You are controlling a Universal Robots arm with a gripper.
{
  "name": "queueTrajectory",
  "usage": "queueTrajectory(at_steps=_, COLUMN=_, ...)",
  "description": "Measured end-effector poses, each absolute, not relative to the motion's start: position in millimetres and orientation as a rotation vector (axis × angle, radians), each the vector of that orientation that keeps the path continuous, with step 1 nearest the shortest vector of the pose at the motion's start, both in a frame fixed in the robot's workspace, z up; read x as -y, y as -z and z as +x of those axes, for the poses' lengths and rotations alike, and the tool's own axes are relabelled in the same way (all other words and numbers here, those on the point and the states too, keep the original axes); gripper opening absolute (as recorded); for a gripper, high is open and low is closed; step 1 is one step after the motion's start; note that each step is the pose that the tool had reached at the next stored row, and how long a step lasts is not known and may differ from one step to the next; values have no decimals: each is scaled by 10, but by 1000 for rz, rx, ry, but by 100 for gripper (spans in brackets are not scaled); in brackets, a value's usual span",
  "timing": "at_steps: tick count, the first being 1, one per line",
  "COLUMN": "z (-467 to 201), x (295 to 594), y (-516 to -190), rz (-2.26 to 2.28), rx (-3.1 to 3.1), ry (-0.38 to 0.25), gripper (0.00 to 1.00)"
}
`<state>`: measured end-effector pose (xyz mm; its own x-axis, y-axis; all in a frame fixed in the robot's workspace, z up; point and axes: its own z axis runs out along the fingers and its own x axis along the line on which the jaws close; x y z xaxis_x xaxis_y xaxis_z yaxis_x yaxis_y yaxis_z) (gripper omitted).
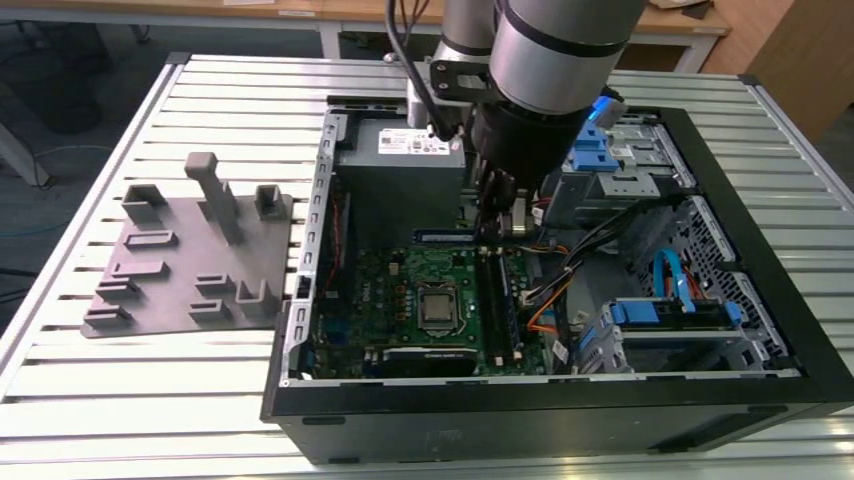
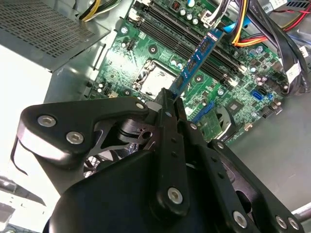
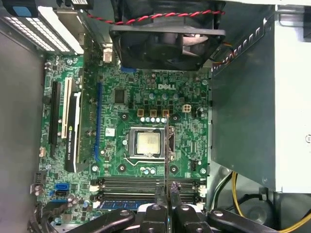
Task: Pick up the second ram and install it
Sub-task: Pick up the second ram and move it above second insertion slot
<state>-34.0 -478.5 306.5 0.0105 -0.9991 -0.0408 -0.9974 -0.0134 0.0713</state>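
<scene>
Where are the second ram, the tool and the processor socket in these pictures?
second ram (image 2: 197, 60), second wrist view, middle of the blue strip's face.
tool (image 2: 173, 98), second wrist view, midway between its fingertips, shut on the ram.
processor socket (image 3: 148, 144), first wrist view, centre of its metal top.

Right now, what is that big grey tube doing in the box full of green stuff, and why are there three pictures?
The grey tube is a robot arm. At its end is a gripper, like two fingers, pinching a thin blue memory strip, the second ram. It holds the strip above the green motherboard inside an open computer case. The case stands on a slatted metal table, beside a grey plastic tray. One picture, the exterior view, is taken from off the arm. The two wrist views come from cameras riding on the arm, looking past the gripper.
</scene>
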Motion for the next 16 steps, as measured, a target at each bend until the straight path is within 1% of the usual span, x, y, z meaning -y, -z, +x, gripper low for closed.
queueTrajectory(at_steps=16, z=-325, x=4785, y=-2900, rz=2216, rx=2192, ry=123, gripper=11)
